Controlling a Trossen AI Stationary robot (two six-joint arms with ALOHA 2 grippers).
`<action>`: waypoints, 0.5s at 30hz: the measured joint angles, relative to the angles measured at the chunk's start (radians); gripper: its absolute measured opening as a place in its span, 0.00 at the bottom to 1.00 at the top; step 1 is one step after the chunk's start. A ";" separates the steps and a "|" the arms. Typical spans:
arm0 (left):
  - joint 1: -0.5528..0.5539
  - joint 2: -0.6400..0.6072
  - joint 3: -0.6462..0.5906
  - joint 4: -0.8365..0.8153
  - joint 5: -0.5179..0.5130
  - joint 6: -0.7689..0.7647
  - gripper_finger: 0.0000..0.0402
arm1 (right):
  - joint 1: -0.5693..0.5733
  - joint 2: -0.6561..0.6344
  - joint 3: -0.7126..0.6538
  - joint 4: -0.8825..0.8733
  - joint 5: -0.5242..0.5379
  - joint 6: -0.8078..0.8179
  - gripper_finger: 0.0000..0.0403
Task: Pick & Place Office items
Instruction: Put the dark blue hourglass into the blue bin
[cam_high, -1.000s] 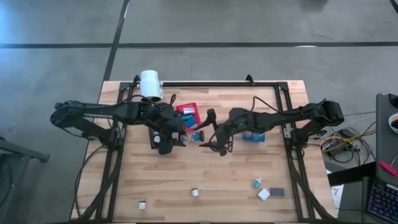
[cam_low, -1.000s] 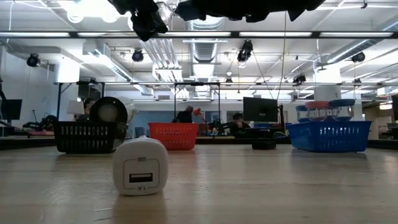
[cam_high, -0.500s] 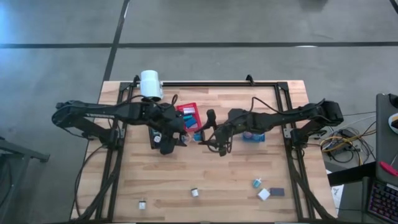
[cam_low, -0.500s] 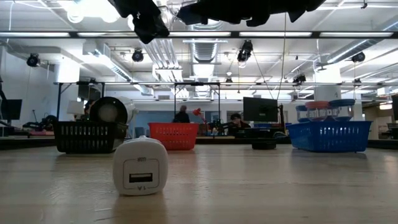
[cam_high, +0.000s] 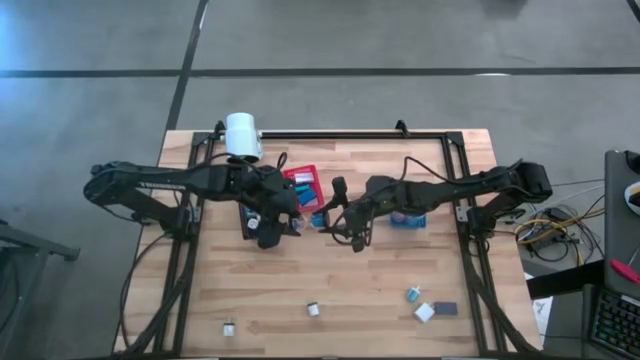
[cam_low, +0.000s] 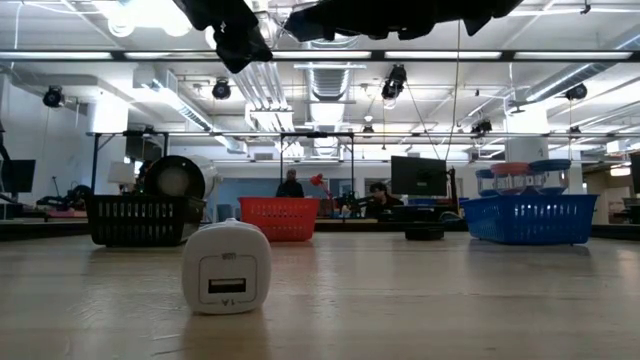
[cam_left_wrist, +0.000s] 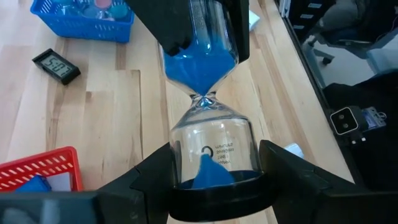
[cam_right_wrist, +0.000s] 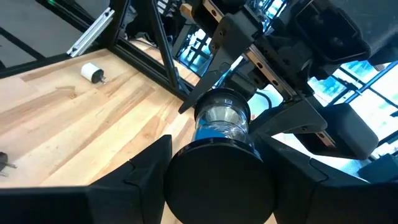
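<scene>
Clamped shut in the left gripper: one black end cap of a clear glass hourglass with blue sand, held lying level above the middle of the table. Pinched at the other black cap by the right gripper, fingers closed against its sides, so gripped from both ends at once, tips facing each other. Below, a pale wooden plank table. At its far edge, by the left arm, a big white cylinder. Just behind the grippers, a red slotted bin; under the right arm, a blue slotted bin. Near that bin, a small black digital clock. Along the near edge, well apart from the grippers, a white USB charger block and scattered tiny white, teal and black pieces.
</scene>
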 joint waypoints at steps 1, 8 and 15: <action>0.000 -0.004 0.000 0.003 0.000 0.002 0.51 | 0.000 -0.004 0.000 -0.001 -0.003 0.003 0.50; -0.002 -0.048 0.000 0.003 -0.001 0.024 0.78 | -0.001 -0.038 -0.002 -0.017 -0.009 0.047 0.50; -0.016 -0.156 -0.030 0.002 0.002 0.033 0.94 | 0.000 -0.095 -0.032 -0.014 -0.009 0.067 0.50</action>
